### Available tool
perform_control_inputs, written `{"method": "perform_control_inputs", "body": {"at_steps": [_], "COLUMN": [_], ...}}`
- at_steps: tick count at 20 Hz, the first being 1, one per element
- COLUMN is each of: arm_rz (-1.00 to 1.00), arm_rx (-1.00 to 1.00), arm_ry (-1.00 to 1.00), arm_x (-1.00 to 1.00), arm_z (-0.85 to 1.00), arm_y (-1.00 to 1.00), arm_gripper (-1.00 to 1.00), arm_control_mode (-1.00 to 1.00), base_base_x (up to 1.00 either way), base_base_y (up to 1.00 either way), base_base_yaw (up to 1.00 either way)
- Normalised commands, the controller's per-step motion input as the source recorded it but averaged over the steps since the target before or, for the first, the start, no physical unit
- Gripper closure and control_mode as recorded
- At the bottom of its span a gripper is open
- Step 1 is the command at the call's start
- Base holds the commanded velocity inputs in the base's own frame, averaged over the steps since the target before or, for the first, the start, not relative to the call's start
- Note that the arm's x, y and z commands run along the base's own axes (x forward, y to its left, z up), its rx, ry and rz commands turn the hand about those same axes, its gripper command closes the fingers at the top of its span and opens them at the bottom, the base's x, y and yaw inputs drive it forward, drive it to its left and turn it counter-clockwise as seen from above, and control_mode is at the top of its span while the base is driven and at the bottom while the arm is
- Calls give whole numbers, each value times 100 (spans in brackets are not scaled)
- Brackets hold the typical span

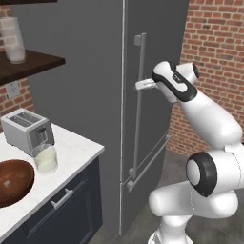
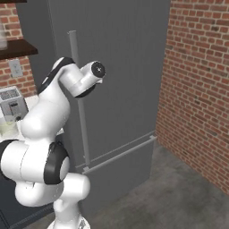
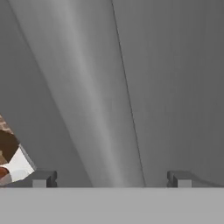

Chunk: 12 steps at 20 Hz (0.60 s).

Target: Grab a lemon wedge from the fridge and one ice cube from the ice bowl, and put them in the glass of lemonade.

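Dark grey and tall, the closed fridge (image 1: 90, 95) fills the centre of the left base view, its long light-grey vertical bar handle (image 1: 138, 109) running down the middle; the lemon wedge presumably waits behind that door, unseen. The white arm's pincer (image 1: 143, 86) sits at the handle in the upper middle of the frame; in the hand view its two dark fingertips (image 3: 41, 178) stand wide apart at the bottom corners with the pale bar (image 3: 94, 109) running between them, so the jaws are wide and hold nothing.

At the lower left of the left base view, on the white marble table (image 1: 78, 147), stand the short clear glass of lemonade (image 1: 45, 158), the round reddish-brown wooden ice bowl (image 1: 14, 181) with a pale ice cube (image 1: 6, 183) inside, and a silver toaster (image 1: 26, 129) behind them.

The step in hand looks like opening the door; to do it well, centre the bar between the fingers, close firmly, then pull along the door's arc away from the hinge rather than straight back, so the grip does not slip.
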Motion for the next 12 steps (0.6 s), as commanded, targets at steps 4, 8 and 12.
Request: {"method": "perform_control_inputs", "body": {"at_steps": [4, 8, 12], "arm_rz": [0, 0, 0], "arm_rx": [0, 0, 0], "arm_ry": [0, 0, 0], "arm_x": [8, 21, 24], "arm_z": [9, 0, -7], "arm_y": [37, 28, 28], "arm_gripper": [-100, -100, -100], "arm_control_mode": [-100, -100, -100], "base_base_x": [0, 0, 0], "base_base_y": [0, 0, 0], "base_base_yaw": [0, 0, 0]}}
